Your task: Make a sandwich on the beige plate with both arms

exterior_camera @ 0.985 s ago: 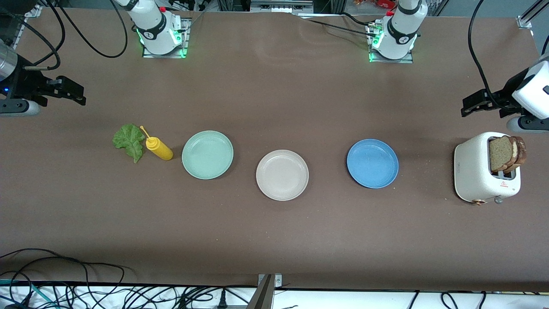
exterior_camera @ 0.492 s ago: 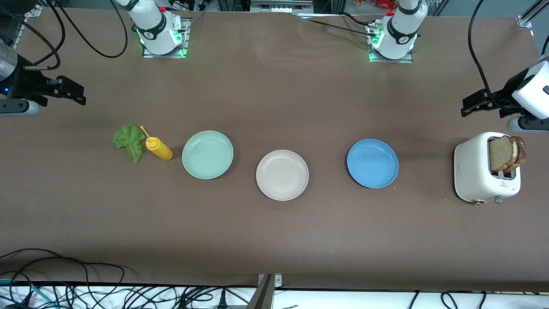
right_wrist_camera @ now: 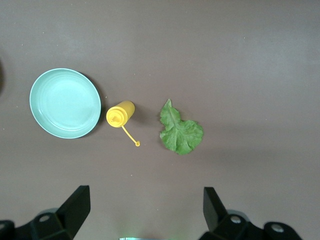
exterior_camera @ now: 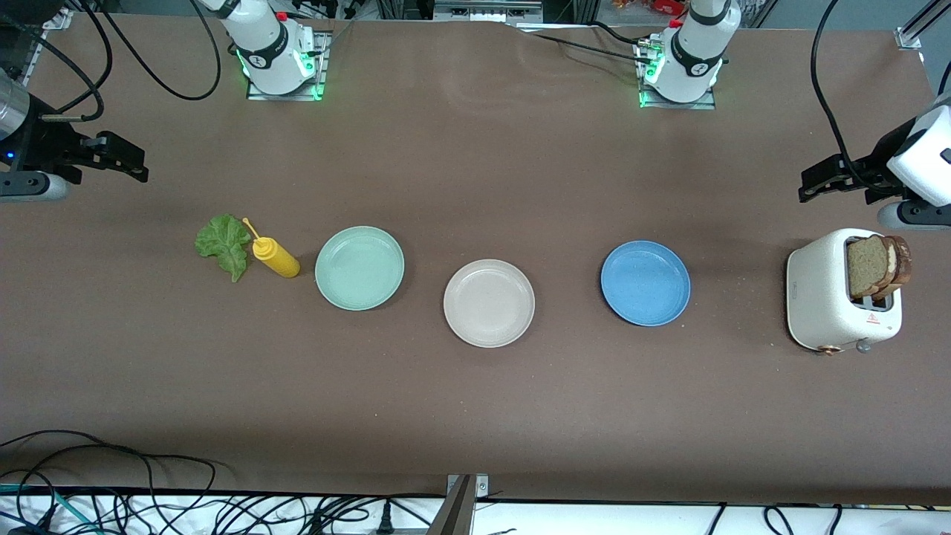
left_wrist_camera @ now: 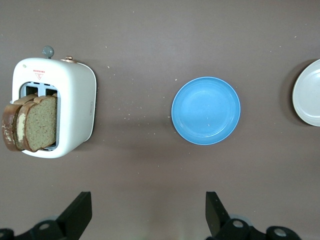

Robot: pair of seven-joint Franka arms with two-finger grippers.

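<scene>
**Nothing moved yet: both arms wait, plate bare**

At mid-table you have the beige plate (exterior_camera: 489,302) with nothing on it, between the mint plate (exterior_camera: 359,267) toward the right arm's end and the blue plate (exterior_camera: 645,282) toward the left arm's end. Over the last second nothing has shifted: arms, plates and food sit exactly as they did, so by my reading the task has not begun.

No sandwich exists yet. Its parts lie well apart. Two bread slices (exterior_camera: 878,265) stand upright in the white toaster (exterior_camera: 825,301) at the left arm's end. The lettuce (exterior_camera: 223,245) lies flat on the table at the right arm's end, just beside a yellow sauce bottle (exterior_camera: 276,257) standing upright next to the mint plate.

Your left gripper (left_wrist_camera: 147,215) hangs high over bare table near the toaster, fingers spread wide and holding nothing; the toaster and blue plate show below it in the left wrist view. Your right gripper (right_wrist_camera: 145,212) waits likewise over bare table near the lettuce, fingers spread and holding nothing.

The likely opening move is the left arm going down for a slice. Expect a tricky pull: the slices lean on each other, so one may drag its neighbour.
</scene>
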